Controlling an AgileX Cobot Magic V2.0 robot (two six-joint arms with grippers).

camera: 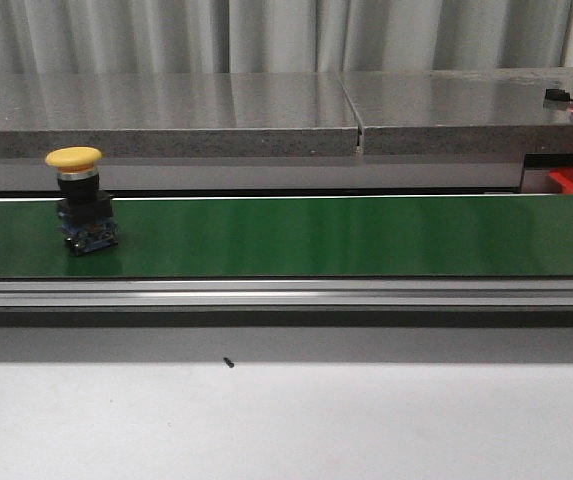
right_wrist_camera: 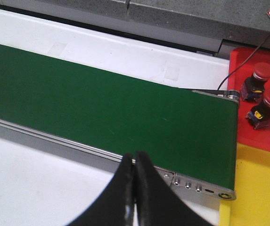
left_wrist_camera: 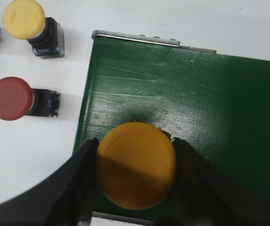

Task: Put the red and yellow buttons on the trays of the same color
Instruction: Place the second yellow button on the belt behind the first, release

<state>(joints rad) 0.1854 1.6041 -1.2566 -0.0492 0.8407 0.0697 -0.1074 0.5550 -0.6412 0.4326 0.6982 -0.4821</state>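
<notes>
Left claw [left_wrist_camera: 135, 188]: I see it holding the yellow button [left_wrist_camera: 136, 165] above the belt [left_wrist_camera: 210, 113].
Right claw [right_wrist_camera: 134, 188]: fingers pressed together, empty.

The front camera looked level and forward across the green belt [camera: 316, 235] toward a grey ledge [camera: 266, 110], from near the table. The left wrist camera looked straight down, very close, over the belt's end [left_wrist_camera: 182, 99]. The right wrist camera looked down at a slant, from farther off, over the belt's other end [right_wrist_camera: 125, 113]. All three views shared the belt.
</notes>
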